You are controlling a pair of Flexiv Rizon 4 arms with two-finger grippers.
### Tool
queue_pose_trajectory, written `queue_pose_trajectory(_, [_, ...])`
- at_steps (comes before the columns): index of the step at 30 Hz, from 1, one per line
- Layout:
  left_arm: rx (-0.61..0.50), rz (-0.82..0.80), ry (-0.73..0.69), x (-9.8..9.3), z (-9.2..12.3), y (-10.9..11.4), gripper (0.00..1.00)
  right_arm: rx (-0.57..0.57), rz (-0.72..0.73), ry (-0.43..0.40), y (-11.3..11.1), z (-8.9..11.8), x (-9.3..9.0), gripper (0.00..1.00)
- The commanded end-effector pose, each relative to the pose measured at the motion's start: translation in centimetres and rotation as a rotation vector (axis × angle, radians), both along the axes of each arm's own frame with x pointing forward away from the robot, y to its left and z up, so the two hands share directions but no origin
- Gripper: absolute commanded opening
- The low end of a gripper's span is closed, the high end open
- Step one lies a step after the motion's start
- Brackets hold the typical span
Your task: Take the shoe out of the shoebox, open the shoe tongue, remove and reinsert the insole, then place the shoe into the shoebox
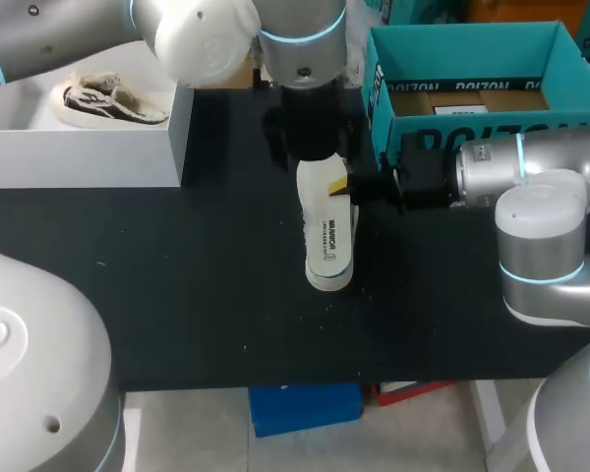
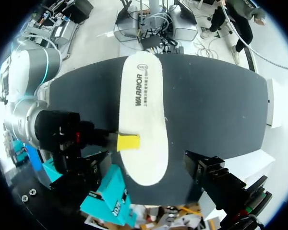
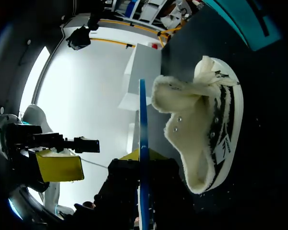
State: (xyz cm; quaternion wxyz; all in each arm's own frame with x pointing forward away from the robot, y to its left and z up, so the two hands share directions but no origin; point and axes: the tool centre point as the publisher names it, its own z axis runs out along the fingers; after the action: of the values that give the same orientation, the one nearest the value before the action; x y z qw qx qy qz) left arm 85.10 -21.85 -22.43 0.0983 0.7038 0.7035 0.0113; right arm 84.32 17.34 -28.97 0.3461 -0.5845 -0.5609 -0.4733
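The insole, white on top with a blue edge, hangs level over the middle of the black desk, its length running near to far. The right gripper comes in from the right and is closed on the insole's right edge, toward the far end. One yellow tip lies flat on the top face, and the right wrist view shows the thin blue edge pinched between the two tips. The left gripper points down over the insole's far end. Its fingers are spread wide, one to each side of the insole and neither touching it, and it holds nothing.

The shoe, striped black and white with a cream fleece lining, stands on its sole on the desk directly below the insole. Its opening faces up and the fleecy tongue is folded outward. The teal shoebox sits open at the far right, just right of the two grippers. At the far left, a white box holds a second shoe.
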Motion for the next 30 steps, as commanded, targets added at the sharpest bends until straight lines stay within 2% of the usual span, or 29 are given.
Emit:
queue_pose_trajectory(1, [0.008, 0.013, -0.045, -3.1, 0.3, 0.2, 1.00, -0.001, -0.003, -0.001, 0.1, -0.1, -0.1, 0.00])
queue_pose_trajectory(11, [0.019, 0.034, -0.035, -7.6, -0.5, -0.5, 1.00, -0.001, -0.003, -0.001, 0.1, -0.1, -0.1, 0.00])
queue_pose_trajectory(20, [-0.009, 0.038, -0.037, -9.9, -0.8, -0.6, 1.00, -0.001, -0.003, -0.001, 0.1, -0.1, -0.1, 0.00])
queue_pose_trajectory(23, [-0.082, 0.002, -0.033, -10.3, -0.8, -0.3, 1.00, -0.001, -0.003, -0.001, 0.1, -0.1, -0.1, 0.00])
queue_pose_trajectory(25, [-0.177, -0.050, -0.031, -10.6, -0.7, -0.1, 1.00, -0.001, -0.003, -0.001, 0.1, -0.1, -0.1, 0.00])
queue_pose_trajectory(28, [-0.478, -0.236, -0.006, -10.9, -0.8, 1.0, 1.00, -0.001, -0.003, -0.001, 0.1, -0.1, -0.1, 0.00])
queue_pose_trajectory(30, [-0.610, -0.279, 0.004, -10.7, -1.1, 1.6, 1.00, -0.001, -0.003, -0.001, 0.1, -0.1, -0.1, 0.00])
